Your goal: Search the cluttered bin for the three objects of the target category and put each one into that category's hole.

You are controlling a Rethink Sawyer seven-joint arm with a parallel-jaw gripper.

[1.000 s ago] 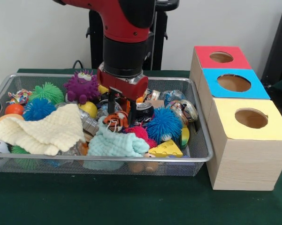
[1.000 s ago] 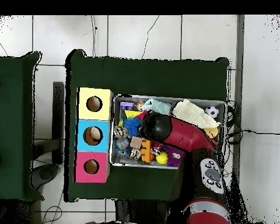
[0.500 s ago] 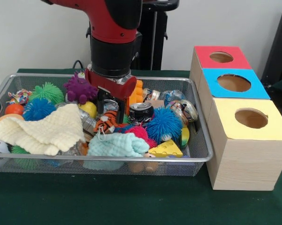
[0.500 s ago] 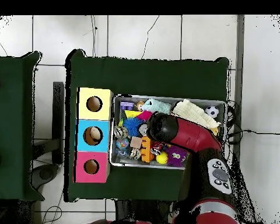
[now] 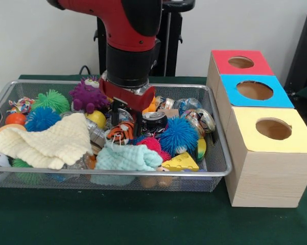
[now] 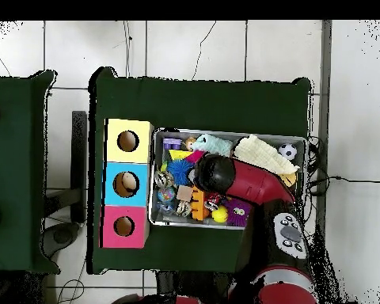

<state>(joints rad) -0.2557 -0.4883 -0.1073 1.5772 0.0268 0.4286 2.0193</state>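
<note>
- Front view: the red and black arm's gripper (image 5: pixel 126 120) hangs low over the middle of the large shallow silver wire-mesh bin (image 5: pixel 220 171), which sits on the dark green tabletop (image 5: pixel 143 219).
- Dark fingers (image 5: pixel 118 113) reach down on either side of a small orange-and-black striped tiger toy (image 5: pixel 118 132); I cannot tell how wide they stand, or whether they touch the toy.
- Bin is crowded: cream knitted cloth (image 5: pixel 46 143), mint-green cloth (image 5: pixel 126 158), blue spiky rubber ball (image 5: pixel 179 136), purple fuzzy monster toy (image 5: pixel 89 94), yellow cheese-wedge toy (image 5: pixel 180 162), dented drink can (image 5: pixel 154 121).
- Three pale wooden boxes stand just beside the bin, tops red (image 5: pixel 240 62), blue (image 5: pixel 254 91) and yellow (image 5: pixel 273 130), each with a round hole.
- Overhead view: the arm (image 6: pixel 241 180) covers the bin's centre; the three holes show nothing I can make out inside.
- Judgement: searching stage. Nothing seen lifted or carried, so sorting looks mostly or wholly left to do.
</note>
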